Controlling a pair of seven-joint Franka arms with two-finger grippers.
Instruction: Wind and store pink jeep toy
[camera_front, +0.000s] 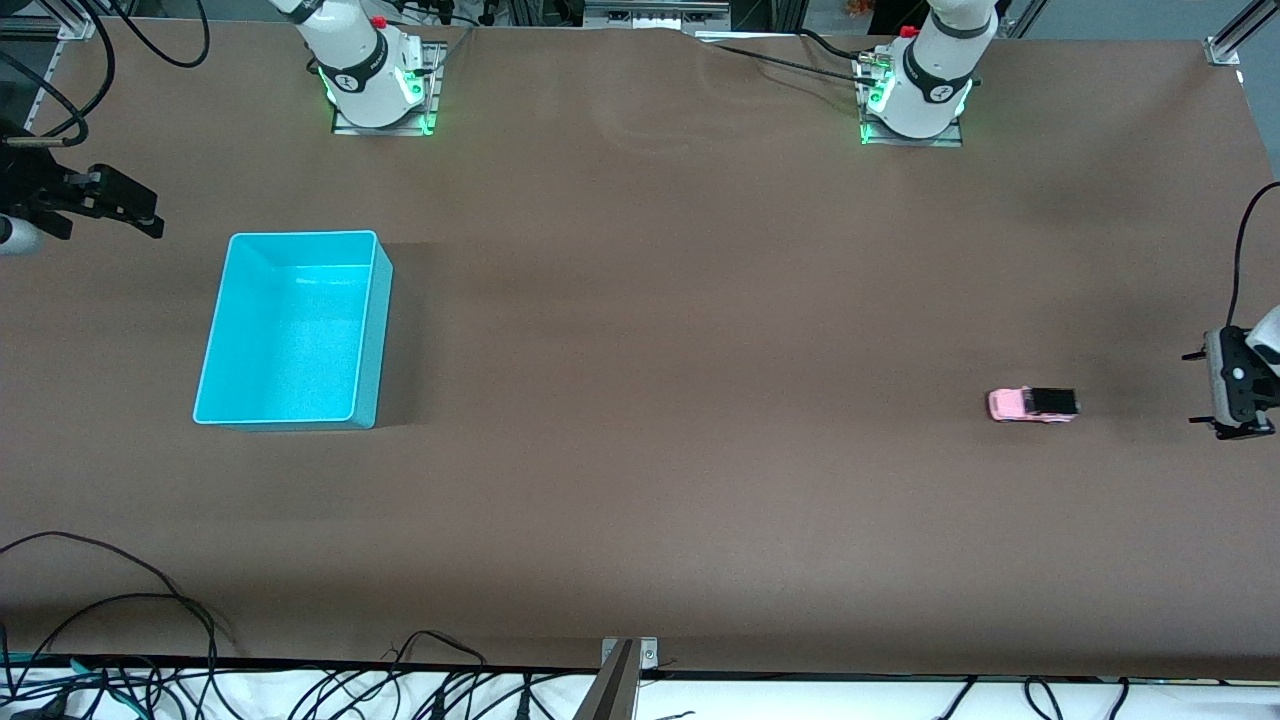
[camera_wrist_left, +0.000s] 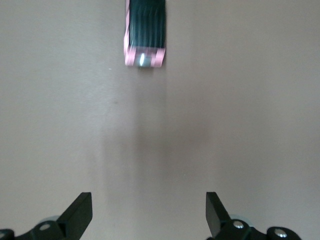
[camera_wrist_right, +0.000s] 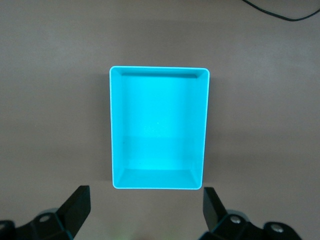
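Observation:
The pink jeep toy (camera_front: 1033, 404), tiny with a black rear section, stands on the brown table toward the left arm's end. In the left wrist view the pink jeep toy (camera_wrist_left: 145, 32) lies ahead of the jaws with bare table between. My left gripper (camera_front: 1196, 388) hovers low at that end of the table, open and holding nothing, its fingertips (camera_wrist_left: 80, 212) wide apart. My right gripper (camera_front: 150, 215) waits at the right arm's end beside the turquoise bin (camera_front: 375, 330), open and empty. The bin (camera_wrist_right: 159, 69) holds nothing.
The two arm bases (camera_front: 375, 75) (camera_front: 920, 85) stand along the table's edge farthest from the front camera. Cables (camera_front: 150, 640) trail along the edge nearest to it. A wide stretch of brown table (camera_front: 680, 400) separates the bin from the jeep.

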